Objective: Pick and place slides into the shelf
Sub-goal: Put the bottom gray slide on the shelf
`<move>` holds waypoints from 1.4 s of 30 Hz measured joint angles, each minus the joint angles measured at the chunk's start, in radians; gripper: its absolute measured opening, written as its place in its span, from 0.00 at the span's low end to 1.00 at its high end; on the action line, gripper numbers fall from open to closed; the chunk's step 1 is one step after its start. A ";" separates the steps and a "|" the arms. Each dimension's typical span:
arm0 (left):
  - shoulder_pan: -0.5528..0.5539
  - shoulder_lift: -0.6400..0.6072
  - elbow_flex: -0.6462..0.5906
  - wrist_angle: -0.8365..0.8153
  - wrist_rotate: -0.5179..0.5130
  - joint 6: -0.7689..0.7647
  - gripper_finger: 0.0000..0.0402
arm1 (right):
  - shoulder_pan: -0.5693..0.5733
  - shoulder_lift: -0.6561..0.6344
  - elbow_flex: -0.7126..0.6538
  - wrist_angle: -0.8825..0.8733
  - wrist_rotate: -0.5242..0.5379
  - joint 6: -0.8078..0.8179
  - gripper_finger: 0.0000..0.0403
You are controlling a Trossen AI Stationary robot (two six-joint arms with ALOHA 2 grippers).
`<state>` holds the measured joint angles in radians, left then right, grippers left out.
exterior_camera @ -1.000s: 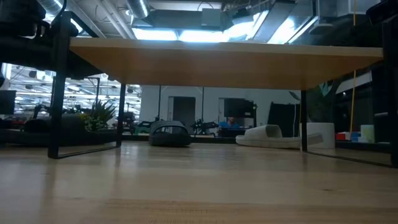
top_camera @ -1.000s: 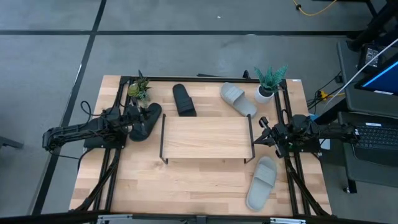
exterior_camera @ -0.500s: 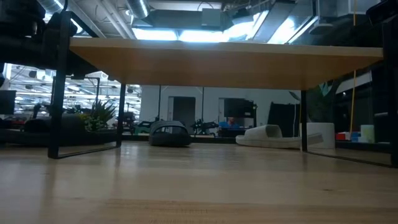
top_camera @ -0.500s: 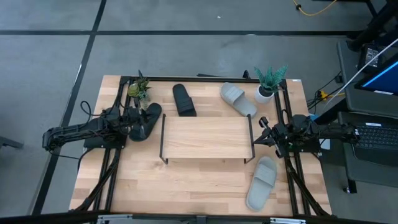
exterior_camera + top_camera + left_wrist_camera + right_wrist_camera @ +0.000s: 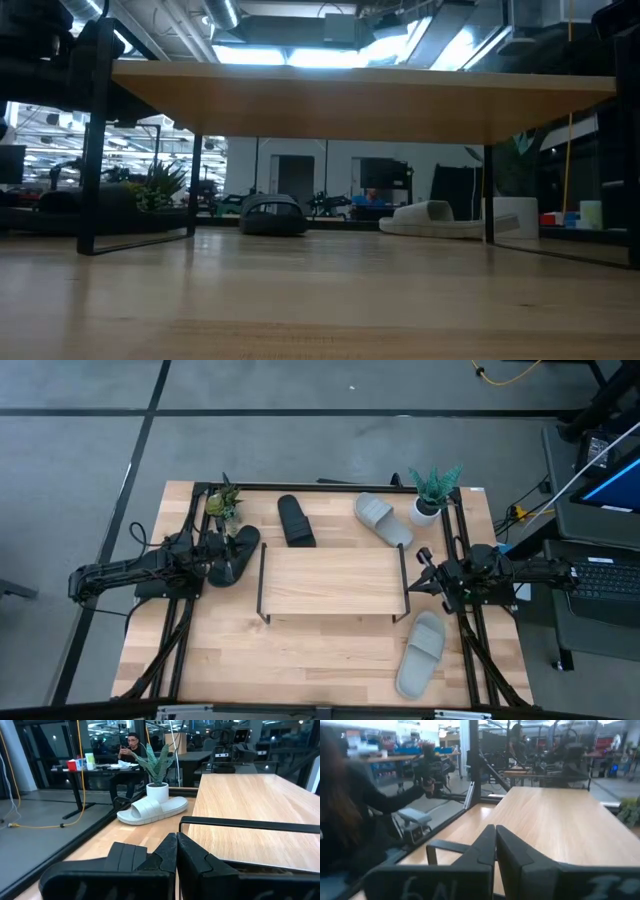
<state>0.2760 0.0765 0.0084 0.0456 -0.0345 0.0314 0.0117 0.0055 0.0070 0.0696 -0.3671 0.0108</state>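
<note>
I've got the left end effector shut and empty above a black slide, right end effector shut and empty, shelf bare, so next I'd lift it across.

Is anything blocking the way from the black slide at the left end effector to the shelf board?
Yes: the shelf's black wire end frame stands between the black slide at the left end effector and the board.

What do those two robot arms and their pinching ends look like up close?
Both arms are dark, slim and jointed, with black cables trailing along the table frame. Each ends in a black tool: the left tool and right tool have two flat, tapering fingers. The right one's body bears faint chalky scribbles.
</note>
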 joint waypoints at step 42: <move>0.000 0.027 0.091 0.038 -0.001 -0.058 0.00 | 0.000 0.000 0.191 -0.112 0.162 0.008 0.04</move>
<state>0.2760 0.1036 0.0998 0.0841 -0.0358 -0.0264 0.0113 0.0053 0.1982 -0.0428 -0.2051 0.0190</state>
